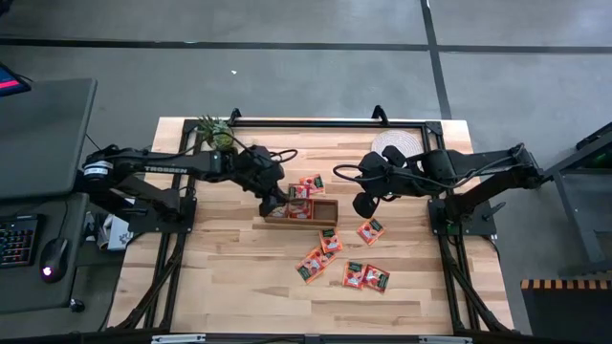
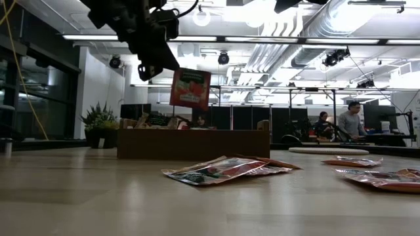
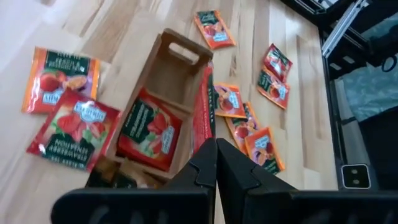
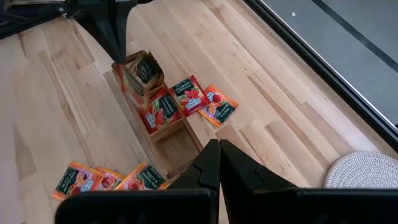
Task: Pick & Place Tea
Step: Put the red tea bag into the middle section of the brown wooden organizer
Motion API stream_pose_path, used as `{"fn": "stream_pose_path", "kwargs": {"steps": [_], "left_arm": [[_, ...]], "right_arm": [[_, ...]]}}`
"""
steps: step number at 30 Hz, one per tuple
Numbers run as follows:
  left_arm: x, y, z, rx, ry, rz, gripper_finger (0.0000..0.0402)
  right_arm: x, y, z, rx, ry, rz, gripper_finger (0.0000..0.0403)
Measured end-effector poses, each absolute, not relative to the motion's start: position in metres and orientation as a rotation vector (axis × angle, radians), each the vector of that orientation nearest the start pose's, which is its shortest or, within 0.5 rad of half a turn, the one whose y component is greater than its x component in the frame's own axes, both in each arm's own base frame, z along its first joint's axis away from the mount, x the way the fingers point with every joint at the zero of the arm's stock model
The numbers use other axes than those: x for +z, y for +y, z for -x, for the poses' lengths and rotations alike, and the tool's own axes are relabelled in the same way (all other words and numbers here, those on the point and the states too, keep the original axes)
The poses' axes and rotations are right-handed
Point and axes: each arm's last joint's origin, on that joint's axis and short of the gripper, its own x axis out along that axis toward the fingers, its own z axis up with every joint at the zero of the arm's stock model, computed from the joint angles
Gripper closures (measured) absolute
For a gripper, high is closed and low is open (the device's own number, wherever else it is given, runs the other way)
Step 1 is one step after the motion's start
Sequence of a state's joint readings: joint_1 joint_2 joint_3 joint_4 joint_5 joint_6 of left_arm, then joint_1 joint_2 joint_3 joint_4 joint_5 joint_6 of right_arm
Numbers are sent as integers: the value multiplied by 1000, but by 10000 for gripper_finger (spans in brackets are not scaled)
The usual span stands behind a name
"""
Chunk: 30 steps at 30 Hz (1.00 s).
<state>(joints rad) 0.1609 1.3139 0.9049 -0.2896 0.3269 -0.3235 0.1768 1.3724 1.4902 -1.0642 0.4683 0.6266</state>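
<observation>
The left end effector (image 1: 278, 203) is positioned over the left part of the wooden box (image 1: 323, 215), near the middle of the table (image 1: 220, 277), with its fingers pinched shut on one tea sachet (image 2: 190, 88). In the low view the sachet is seen hanging upright by its top edge, clear above the box rim and not touching it; an edge grip of this kind is judged to keep the flat packet vertical so it can be slid down into a narrow compartment. At least one sachet (image 3: 149, 127) is already seen lying inside a compartment in the left wrist view, while the compartment at the handle end appears bare. Two more sachets (image 3: 62, 106) lie on the table just beside the box on its far side, and the remaining loose sachets (image 1: 366, 277) are scattered on the near-right side of the box, apparently the supply not yet sorted. The right end effector (image 1: 361, 205) is held above the table just right of the box, fingers closed and holding nothing; it is judged to be waiting clear of the left arm's working space. The woven mat (image 1: 397, 143) sits at the far right, well apart and unused.
</observation>
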Motion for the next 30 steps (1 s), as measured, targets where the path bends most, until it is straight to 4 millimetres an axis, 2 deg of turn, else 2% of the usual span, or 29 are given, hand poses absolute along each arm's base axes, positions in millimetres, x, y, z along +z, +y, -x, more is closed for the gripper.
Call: {"fn": "stream_pose_path", "kwargs": {"steps": [13,20,26,30], "left_arm": [[255,35,-273,-119,686,348,401],[244,37,-286,-137,676,274,401],[227,41,-295,-76,724,260,401],[225,41,-299,-71,710,255,401]], "right_arm": [[375,33,-257,-531,774,-275,403],[375,33,-257,-530,775,-273,403],[375,33,-257,-537,771,-276,403],[375,33,-257,-538,770,-277,403]]}}
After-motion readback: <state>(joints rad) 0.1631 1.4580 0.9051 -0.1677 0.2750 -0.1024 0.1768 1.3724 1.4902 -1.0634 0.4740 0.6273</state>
